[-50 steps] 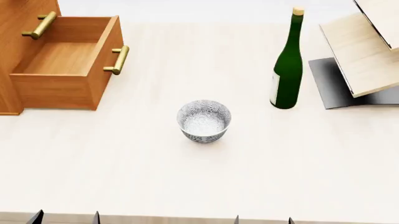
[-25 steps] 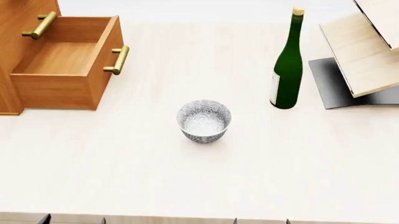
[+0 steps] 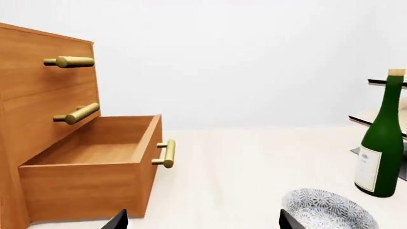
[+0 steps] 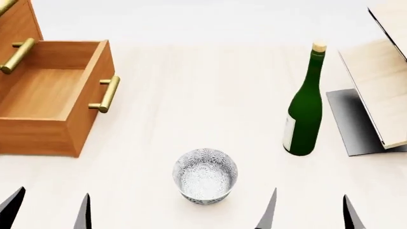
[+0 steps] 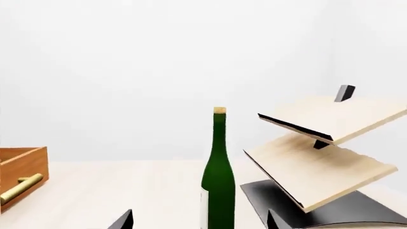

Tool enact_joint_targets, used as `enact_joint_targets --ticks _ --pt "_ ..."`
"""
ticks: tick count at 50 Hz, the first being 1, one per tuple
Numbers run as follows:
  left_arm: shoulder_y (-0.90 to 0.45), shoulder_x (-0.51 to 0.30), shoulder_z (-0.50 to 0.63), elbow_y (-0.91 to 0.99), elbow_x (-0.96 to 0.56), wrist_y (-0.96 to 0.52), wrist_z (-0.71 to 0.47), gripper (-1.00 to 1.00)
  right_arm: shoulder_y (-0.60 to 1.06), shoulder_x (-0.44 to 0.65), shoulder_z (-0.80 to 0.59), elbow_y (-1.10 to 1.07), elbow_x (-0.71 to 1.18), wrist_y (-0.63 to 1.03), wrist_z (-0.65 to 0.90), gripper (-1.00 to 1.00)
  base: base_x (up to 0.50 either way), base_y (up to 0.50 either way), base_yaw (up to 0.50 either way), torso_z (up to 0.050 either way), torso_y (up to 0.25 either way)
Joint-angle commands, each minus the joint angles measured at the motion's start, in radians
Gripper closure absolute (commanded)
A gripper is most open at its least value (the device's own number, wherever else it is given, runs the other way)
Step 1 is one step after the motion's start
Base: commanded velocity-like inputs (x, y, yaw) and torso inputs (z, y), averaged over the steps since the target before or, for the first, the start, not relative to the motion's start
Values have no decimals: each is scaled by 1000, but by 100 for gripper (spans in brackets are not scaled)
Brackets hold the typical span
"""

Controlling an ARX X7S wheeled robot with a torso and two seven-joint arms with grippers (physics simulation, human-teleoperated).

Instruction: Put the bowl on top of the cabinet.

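Note:
The speckled white-grey bowl stands upright on the pale table, near the front and empty. In the left wrist view the bowl shows low, beside one fingertip. The orange-brown cabinet stands at the far left with its lowest drawer pulled out; the cabinet's flat top edge shows in the left wrist view. My left gripper is open, left of the bowl. My right gripper is open, right of the bowl. Neither holds anything.
A tall green bottle stands right of the bowl, straight ahead of the right gripper. The pale wood and dark metal rack sits at the far right. The open drawer's brass handle juts toward the table's middle.
The head view has shifted: the bowl, bottle and cabinet now sit lower in the picture. Both grippers' fingertips reach further into view on either side of the bowl.

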Motion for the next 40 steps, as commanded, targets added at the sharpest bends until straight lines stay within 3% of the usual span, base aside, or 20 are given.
enact_joint_targets --ticks 1,40 --pt "28 -12 -29 173 -22 -84 22 -100 -66 12 69 -195 25 8 -12 -100 500 0 0 0 0" --pt "49 -45 -6 198 -36 -50 15 -100 -107 54 59 -230 40 -61 9 -100 500 0 0 0 0"
